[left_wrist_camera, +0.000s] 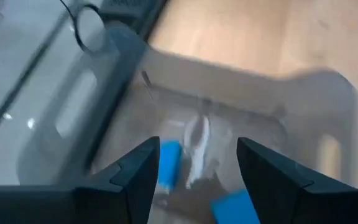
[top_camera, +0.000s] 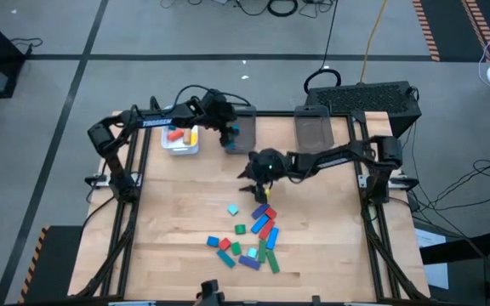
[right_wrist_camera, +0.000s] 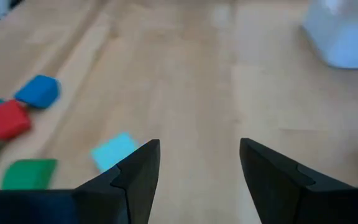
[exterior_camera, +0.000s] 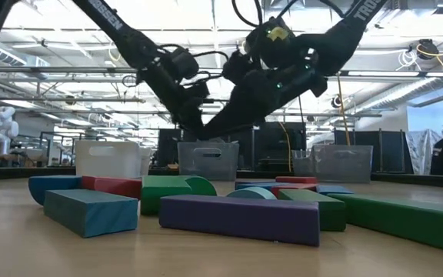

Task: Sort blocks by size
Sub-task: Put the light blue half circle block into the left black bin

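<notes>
Left gripper (left_wrist_camera: 194,171): open over grey bin (top_camera: 242,127), upper centre of high view; two blue blocks (left_wrist_camera: 168,163) below inside; drop apparently made.
Right gripper (right_wrist_camera: 199,165): open, empty, mid-bench.
Loose blocks (top_camera: 258,234): lower centre; next pick needs descent there.

My left gripper (top_camera: 230,136) hangs over the bin (top_camera: 243,123) at upper centre; the tray (top_camera: 181,141) lies to its left, a second bin (top_camera: 315,127) to its right. My right gripper (top_camera: 253,183) sits mid-frame, above the blocks (top_camera: 249,238) clustered at lower centre.
</notes>
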{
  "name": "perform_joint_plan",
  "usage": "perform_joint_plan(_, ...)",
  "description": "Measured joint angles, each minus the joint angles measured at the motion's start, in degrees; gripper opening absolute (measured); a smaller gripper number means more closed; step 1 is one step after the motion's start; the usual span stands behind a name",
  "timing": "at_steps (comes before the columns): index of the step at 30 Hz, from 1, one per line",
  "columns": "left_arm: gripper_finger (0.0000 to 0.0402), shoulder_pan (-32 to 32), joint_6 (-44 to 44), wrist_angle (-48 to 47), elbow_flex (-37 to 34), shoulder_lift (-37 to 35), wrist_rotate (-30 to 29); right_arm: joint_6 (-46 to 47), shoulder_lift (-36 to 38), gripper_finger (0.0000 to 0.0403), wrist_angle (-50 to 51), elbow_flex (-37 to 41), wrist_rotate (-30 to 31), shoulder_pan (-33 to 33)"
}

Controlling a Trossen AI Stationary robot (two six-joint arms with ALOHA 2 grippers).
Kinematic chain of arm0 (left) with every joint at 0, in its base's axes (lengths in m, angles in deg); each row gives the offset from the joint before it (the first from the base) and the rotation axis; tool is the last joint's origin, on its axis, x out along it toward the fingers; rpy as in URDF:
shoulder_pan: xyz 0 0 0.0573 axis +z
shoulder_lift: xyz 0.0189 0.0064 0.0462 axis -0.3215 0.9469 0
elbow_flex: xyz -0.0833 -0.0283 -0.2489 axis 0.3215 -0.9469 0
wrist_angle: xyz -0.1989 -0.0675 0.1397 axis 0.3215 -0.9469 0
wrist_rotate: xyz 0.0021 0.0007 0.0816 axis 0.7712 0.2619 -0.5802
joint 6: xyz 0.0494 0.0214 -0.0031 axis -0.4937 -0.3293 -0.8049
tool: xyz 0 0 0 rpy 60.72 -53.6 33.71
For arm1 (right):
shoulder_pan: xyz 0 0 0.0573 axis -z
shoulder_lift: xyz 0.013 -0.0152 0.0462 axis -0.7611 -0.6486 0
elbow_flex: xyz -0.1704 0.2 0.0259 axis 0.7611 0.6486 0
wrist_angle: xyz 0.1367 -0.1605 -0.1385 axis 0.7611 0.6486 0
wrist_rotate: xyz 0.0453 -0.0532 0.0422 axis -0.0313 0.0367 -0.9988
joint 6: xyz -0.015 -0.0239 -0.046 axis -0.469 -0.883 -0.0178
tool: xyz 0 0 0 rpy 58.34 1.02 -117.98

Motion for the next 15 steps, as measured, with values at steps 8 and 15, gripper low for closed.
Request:
perform_joint_plan(8, 0.0218, -6.18, 0.31, -9.41, -2.88, -8.31, 0.0, 0.05, -2.03, 0.0208, -4.69, -0.03, 0.0, -4.76)
perform_joint_plan(15, 0.0218, -12.35, 4.64, -7.35, -10.08, -16.28, -4.33, -1.38, -6.16, 0.0208, -5.19, -2.38, -0.28, -6.78)
